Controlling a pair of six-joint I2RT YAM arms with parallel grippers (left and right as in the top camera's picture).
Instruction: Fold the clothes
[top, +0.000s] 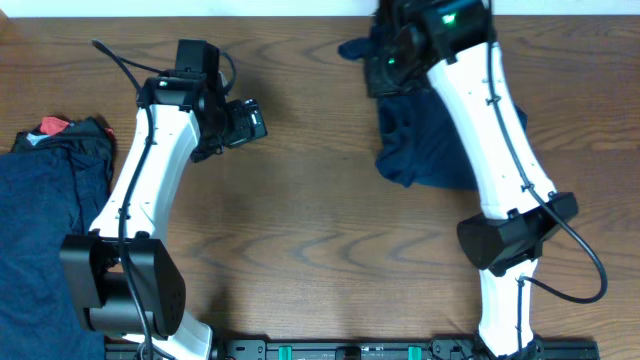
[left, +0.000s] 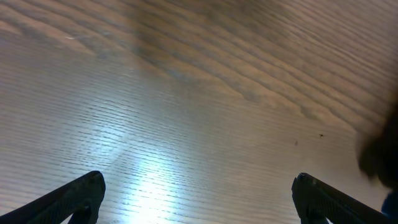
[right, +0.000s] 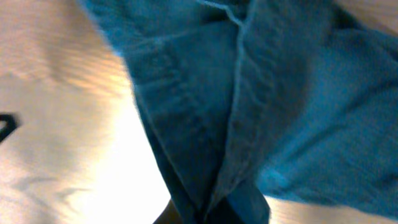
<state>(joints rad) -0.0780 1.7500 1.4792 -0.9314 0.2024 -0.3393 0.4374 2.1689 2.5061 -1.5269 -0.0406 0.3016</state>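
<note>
A dark navy garment (top: 425, 150) lies crumpled at the back right of the table, its upper part lifted. My right gripper (top: 386, 58) is above its far end and shut on a bunched fold of it. In the right wrist view the blue fabric (right: 280, 93) covers the middle and right and narrows to a pinch at the bottom edge, hiding the fingers. My left gripper (top: 247, 122) is open and empty over bare wood at the centre left; its two finger tips are wide apart (left: 199, 193). A pile of navy clothes (top: 40, 220) with a red piece (top: 53, 126) lies at the left edge.
The wooden table (top: 320, 230) lies between the two arms. The left arm's base (top: 235, 348) and the right arm's base (top: 505, 245) stand near the front edge. A dark blur (left: 380, 158) shows at the right edge of the left wrist view.
</note>
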